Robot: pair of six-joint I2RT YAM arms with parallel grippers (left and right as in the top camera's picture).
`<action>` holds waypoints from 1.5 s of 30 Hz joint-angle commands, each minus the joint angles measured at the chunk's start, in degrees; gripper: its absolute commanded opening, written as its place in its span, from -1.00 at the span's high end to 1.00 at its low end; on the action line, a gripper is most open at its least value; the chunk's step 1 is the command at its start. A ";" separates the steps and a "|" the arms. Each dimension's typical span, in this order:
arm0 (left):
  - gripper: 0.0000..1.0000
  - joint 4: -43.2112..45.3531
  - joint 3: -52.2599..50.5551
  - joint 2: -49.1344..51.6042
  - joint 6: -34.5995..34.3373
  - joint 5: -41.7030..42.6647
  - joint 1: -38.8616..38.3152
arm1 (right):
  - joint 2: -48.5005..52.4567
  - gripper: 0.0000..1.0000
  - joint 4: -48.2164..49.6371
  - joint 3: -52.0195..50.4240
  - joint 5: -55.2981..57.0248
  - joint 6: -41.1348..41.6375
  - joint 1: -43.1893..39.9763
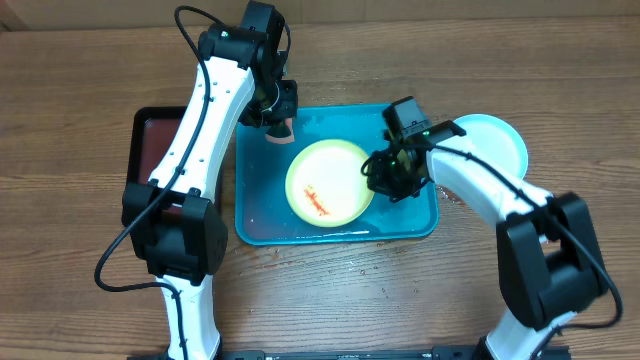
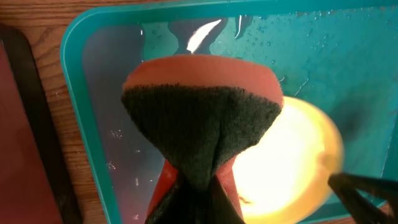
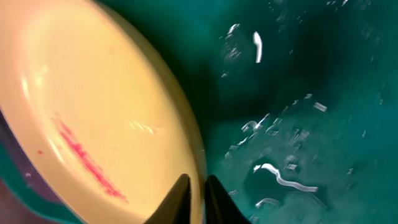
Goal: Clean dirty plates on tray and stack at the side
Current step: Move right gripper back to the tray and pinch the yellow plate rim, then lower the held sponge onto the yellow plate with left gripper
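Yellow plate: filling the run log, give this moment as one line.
left gripper: shut on sponge | right gripper: shut on yellow plate rim | red smear: on plate | plate: in tray

- The left gripper (image 1: 279,118) points down, its jaws clamped on a sponge (image 2: 205,118) just ahead of them.
- The right gripper (image 3: 198,186) pinches the yellow-green plate (image 3: 93,112) by its rim, jaws narrow.

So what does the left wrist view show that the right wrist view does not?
Only the left wrist view: the sponge, pinched in the left gripper, and the edge of the black tray. Only the right wrist view: the right gripper closed on the yellow plate's rim. Both: the yellow plate, at least a bit of its red smear, and the wet blue tray.
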 commanded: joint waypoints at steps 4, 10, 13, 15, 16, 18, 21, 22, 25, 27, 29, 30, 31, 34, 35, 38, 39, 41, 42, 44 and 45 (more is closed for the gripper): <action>0.91 0.04 0.66 -0.35 -0.57 -0.61 -0.42 | -3.15 0.42 0.85 0.13 5.79 -4.44 1.03; 0.91 0.04 0.63 -0.35 -0.57 -0.59 -0.42 | -2.95 0.10 7.67 0.13 8.41 -18.47 1.01; 0.92 0.04 0.66 -0.35 -0.57 -0.59 -0.42 | -2.58 0.02 9.70 0.13 7.50 -22.47 1.03; 0.91 0.02 0.66 -0.35 -0.57 -0.59 -0.42 | -2.03 0.01 9.92 0.11 7.13 -22.93 1.03; 0.91 0.02 0.66 -0.35 -0.57 -0.59 -0.42 | -1.49 0.02 9.92 0.11 6.86 -22.95 1.03; 0.92 0.02 0.63 -0.35 -0.57 -0.59 -0.42 | -0.48 0.01 9.92 0.07 5.01 -23.63 1.03; 0.91 0.20 0.63 -0.35 -0.57 -0.59 -0.42 | 1.01 0.02 10.10 0.07 0.74 -24.63 1.03; 0.92 0.26 0.63 -0.35 -0.57 -0.59 -0.42 | 1.60 0.02 10.16 0.07 0.61 -24.59 1.03; 0.91 0.31 0.63 -0.35 -0.57 -0.59 -0.42 | 2.99 0.01 10.56 0.07 0.26 -24.57 1.03; 0.92 0.26 0.63 -0.35 -0.57 -0.59 -0.42 | 4.59 0.02 11.23 0.07 -1.22 -24.55 1.03; 0.91 0.28 0.63 -0.35 -0.57 -0.59 -0.42 | 5.99 0.02 11.65 0.07 -2.21 -24.09 1.03; 0.91 0.28 0.63 -0.35 -0.57 -0.59 -0.42 | 6.43 0.04 11.72 0.07 -2.14 -23.93 1.03; 0.92 0.28 0.63 -0.35 -0.57 -0.59 -0.42 | 6.93 0.12 11.85 0.07 -2.14 -23.89 1.03; 0.92 0.28 0.63 -0.35 -0.57 -0.59 -0.42 | 7.87 0.34 12.68 0.07 -1.86 -21.38 1.03; 0.92 0.28 0.63 -0.35 -0.57 -0.61 -0.42 | 8.11 0.43 12.96 0.07 -1.57 -19.80 1.03; 0.92 0.33 0.63 -0.35 -0.57 -0.59 -0.42 | 9.01 0.75 13.53 0.07 -0.81 -12.13 1.03; 0.91 0.37 0.63 -0.35 -0.57 -0.59 -0.42 | 9.25 0.86 13.53 0.07 -0.79 -10.40 1.03; 0.92 0.59 0.63 -0.35 -0.57 -0.59 -0.42 | 9.49 0.93 12.74 -0.04 2.23 -2.60 1.03; 0.92 0.66 0.63 -0.35 -0.57 -0.59 -0.42 | 9.49 0.93 12.22 -0.07 3.52 -0.44 1.03; 0.91 0.68 0.57 -0.35 -0.57 -0.59 -0.57 | 9.49 0.93 8.79 -0.07 9.18 10.21 1.03; 0.91 0.68 0.44 -0.35 -0.57 -0.59 -0.68 | 9.49 0.93 7.87 -0.07 9.86 12.07 1.03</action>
